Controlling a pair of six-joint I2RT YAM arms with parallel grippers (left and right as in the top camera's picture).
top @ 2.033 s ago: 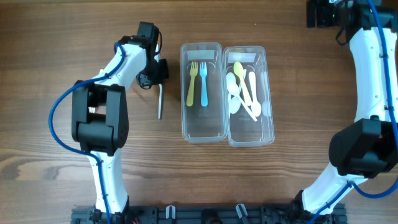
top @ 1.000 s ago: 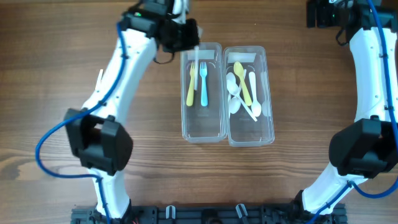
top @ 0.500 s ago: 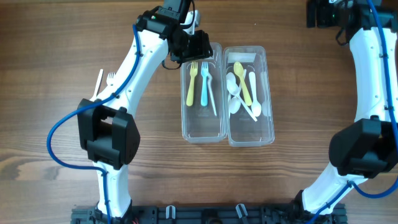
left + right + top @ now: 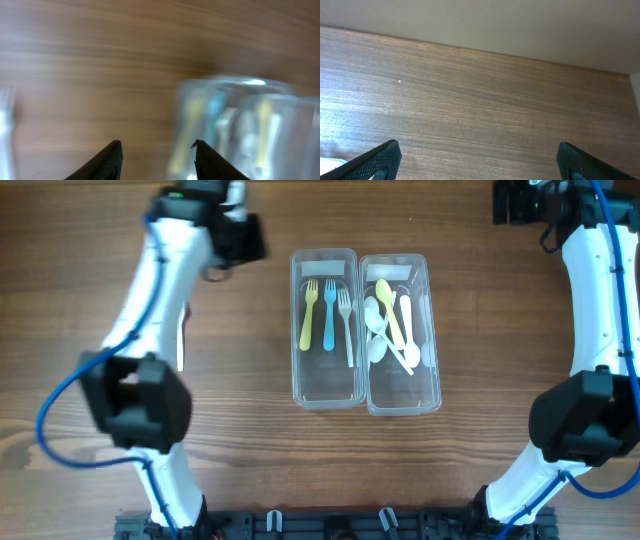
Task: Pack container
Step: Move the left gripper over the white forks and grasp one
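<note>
Two clear containers stand side by side mid-table. The left container (image 4: 325, 385) holds a yellow fork (image 4: 308, 318), a blue fork (image 4: 328, 318) and a grey fork (image 4: 346, 325). The right container (image 4: 403, 395) holds several white spoons and a yellow spoon (image 4: 390, 310). My left gripper (image 4: 238, 238), blurred by motion, is up and left of the containers. In the left wrist view my left gripper (image 4: 156, 146) is open and empty, with the containers (image 4: 240, 130) a blur on the right. My right gripper (image 4: 482, 160) stands wide open over bare wood.
A white utensil (image 4: 181, 340) lies on the wood left of the containers, partly under my left arm. It shows as a pale blur (image 4: 5, 125) at the left wrist view's left edge. My right arm (image 4: 600, 300) runs along the right edge.
My left gripper carried the grey fork to the left container, opened and left it inside. It has since swung away to the left. The right arm has not moved.
</note>
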